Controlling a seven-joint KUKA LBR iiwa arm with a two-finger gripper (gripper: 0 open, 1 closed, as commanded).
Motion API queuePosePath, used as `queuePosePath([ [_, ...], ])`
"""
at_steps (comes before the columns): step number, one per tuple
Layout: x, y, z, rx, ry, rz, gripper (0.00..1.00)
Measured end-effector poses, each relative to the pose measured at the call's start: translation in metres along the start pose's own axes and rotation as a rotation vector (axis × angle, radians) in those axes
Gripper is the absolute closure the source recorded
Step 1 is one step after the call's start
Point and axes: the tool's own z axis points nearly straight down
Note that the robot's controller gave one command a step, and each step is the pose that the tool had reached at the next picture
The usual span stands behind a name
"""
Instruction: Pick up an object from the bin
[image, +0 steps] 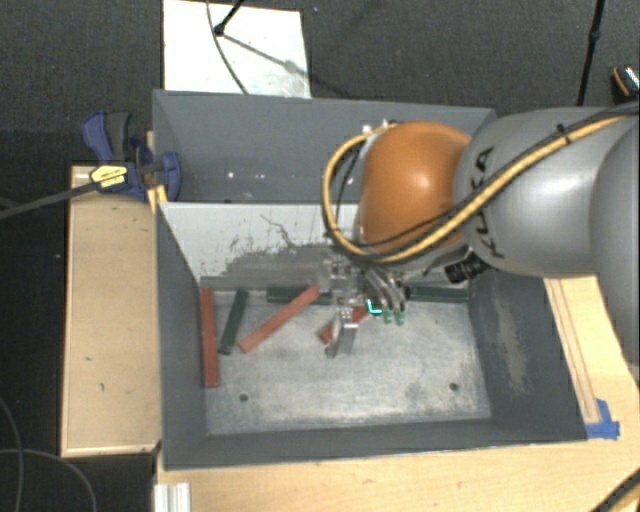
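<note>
- Centrally in the frame, the gripper (343, 335) hangs low over the floor of the grey bin (420, 385); whether it is clenched or released cannot be told.
- Just left of it lies a slanting orange-red stick (280, 320), its upper end nearest the gripper.
- Further left lie a dark green stick (232, 322) and a red stick (208, 340).

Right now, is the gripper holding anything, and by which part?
Cannot tell. The gripper is low beside a small red piece; a hold on it isn't visible.
</note>
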Motion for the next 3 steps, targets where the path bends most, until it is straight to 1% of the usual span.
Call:
queuePosePath([
  [1,-0.019,-0.039,0.102,0.000,-0.003,0.252,0.00],
  [2,-0.021,-0.038,0.098,-0.001,-0.009,0.253,1.00],
  [3,-0.002,-0.043,-0.056,-0.004,-0.014,0.348,1.00],
])
